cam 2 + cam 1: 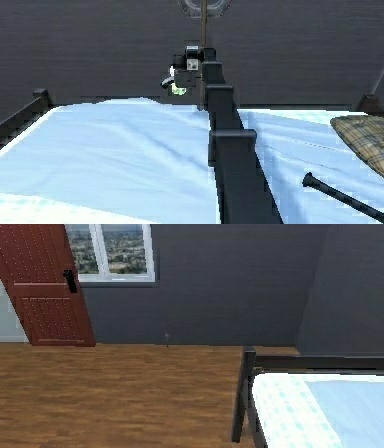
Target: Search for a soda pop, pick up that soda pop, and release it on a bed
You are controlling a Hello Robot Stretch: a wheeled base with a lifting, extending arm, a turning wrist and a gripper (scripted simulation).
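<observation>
Pale blue bed (110, 150), dark frame, checked pillow (365, 140) and dark stick (335, 190) lying on it

A red-brown panelled door (45, 294) stands at the forward view's left, with a black handle (70, 281) near its right edge. Just beside it, a white-framed window (112, 252) looks out on trees and open land. A dark grey-blue wall (220, 284) runs behind both, above a wooden plank floor (110, 389).

In the arm side view, a checked cushion (362, 140) lies at the right edge of the bed (110, 150). A thin dark stick (340, 192), shaped like a bat, lies on the sheet below it, apart from the cushion. A round grey thing (218, 8) hangs on the dark wall, cut by the view's top edge.
</observation>
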